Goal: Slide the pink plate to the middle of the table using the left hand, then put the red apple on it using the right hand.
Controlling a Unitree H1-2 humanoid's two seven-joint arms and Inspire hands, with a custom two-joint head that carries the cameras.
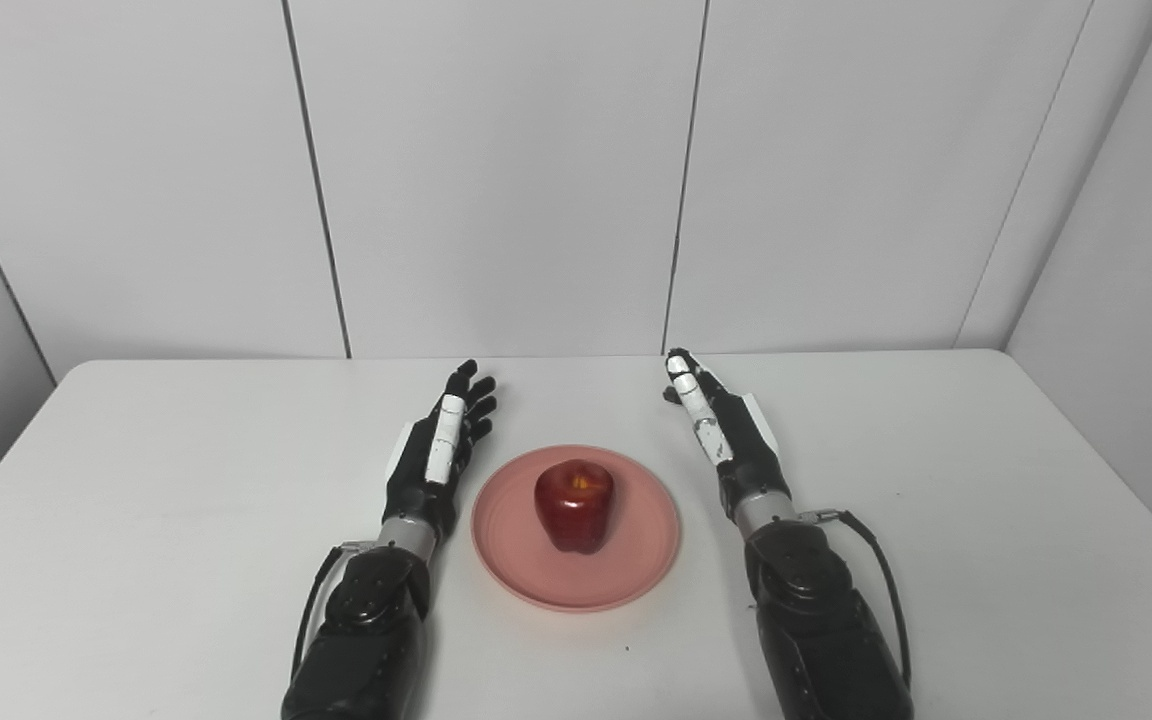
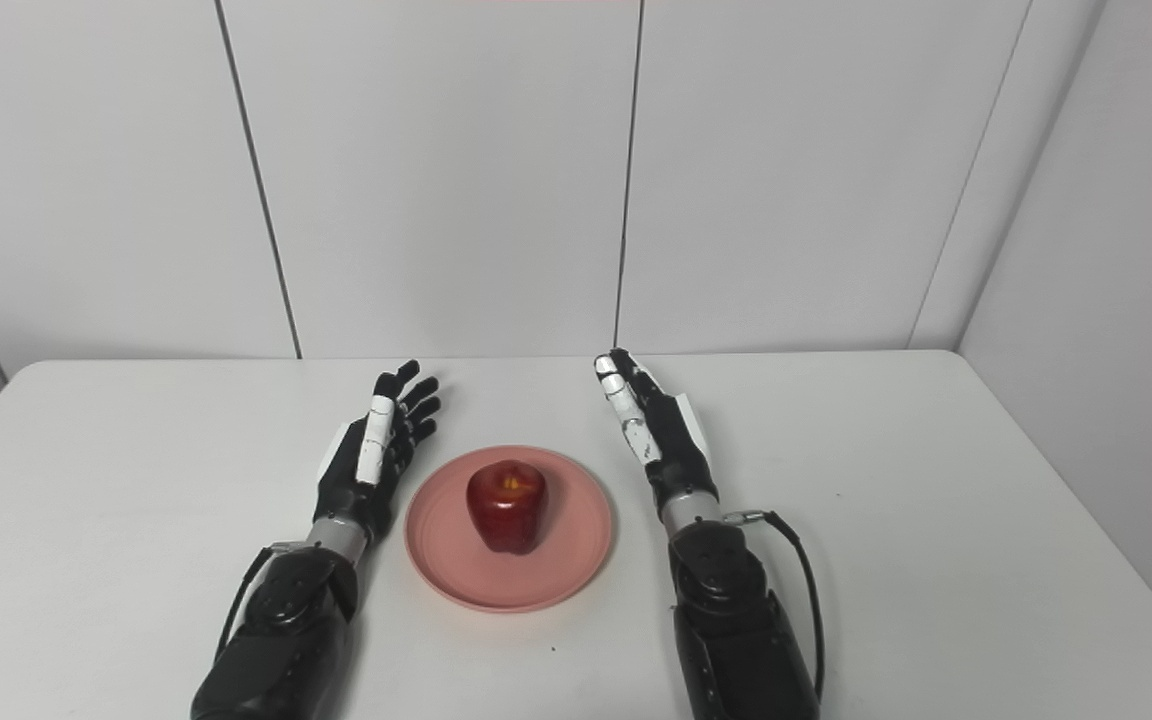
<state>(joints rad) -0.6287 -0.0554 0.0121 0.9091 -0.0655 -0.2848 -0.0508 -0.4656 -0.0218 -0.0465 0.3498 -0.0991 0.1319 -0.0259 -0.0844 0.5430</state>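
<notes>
A red apple (image 1: 575,505) stands upright in the centre of the pink plate (image 1: 636,560), which lies near the middle of the white table. My left hand (image 1: 444,441) rests just left of the plate's rim, fingers stretched out and apart, holding nothing. On the other side, my right hand (image 1: 721,425) lies a short gap right of the plate, also open with straight fingers pointing away from me. Neither hand touches the apple. In the right eye view the apple (image 2: 507,505) and plate (image 2: 566,570) sit between the same two hands.
The white table (image 1: 986,520) reaches to a pale panelled wall (image 1: 496,170) behind. Its rounded back corners show at left and right. Bare tabletop lies on both outer sides of the arms.
</notes>
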